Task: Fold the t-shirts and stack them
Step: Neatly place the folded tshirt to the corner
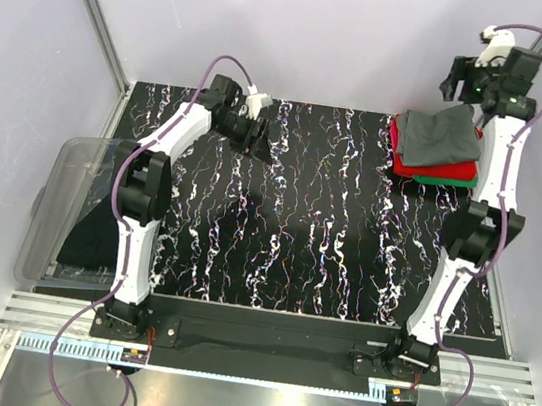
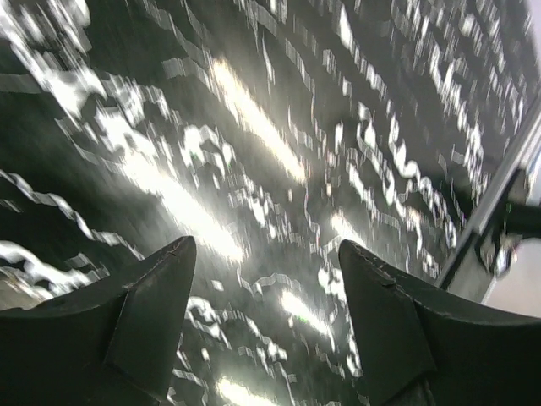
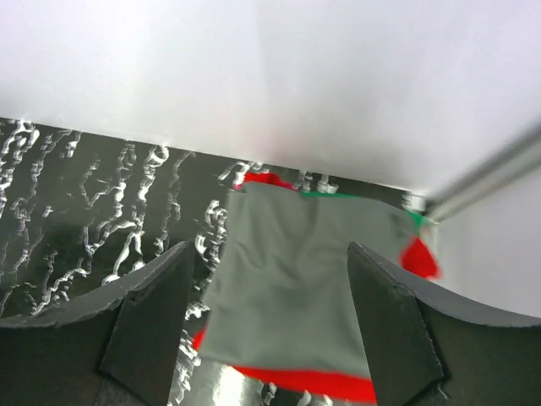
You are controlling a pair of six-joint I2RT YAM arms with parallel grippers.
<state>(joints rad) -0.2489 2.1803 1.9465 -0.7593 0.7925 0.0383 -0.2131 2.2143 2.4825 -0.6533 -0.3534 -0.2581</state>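
A stack of folded t-shirts lies at the table's far right: a dark grey t-shirt (image 1: 440, 134) on top, a red t-shirt (image 1: 437, 170) under it and a green t-shirt (image 1: 448, 180) at the bottom. In the right wrist view the dark grey t-shirt (image 3: 296, 279) lies over the red t-shirt (image 3: 313, 382), with a green edge (image 3: 338, 195) behind. My right gripper (image 1: 461, 83) is open and empty, raised above the stack (image 3: 269, 262). My left gripper (image 1: 259, 141) is open and empty over the bare table toward the back. Black cloth (image 1: 95, 234) lies in the tub.
A clear plastic tub (image 1: 64, 204) hangs over the table's left edge. The table top (image 1: 298, 227) is black with white marbling. Metal frame posts (image 1: 92, 6) and white walls stand on both sides and behind.
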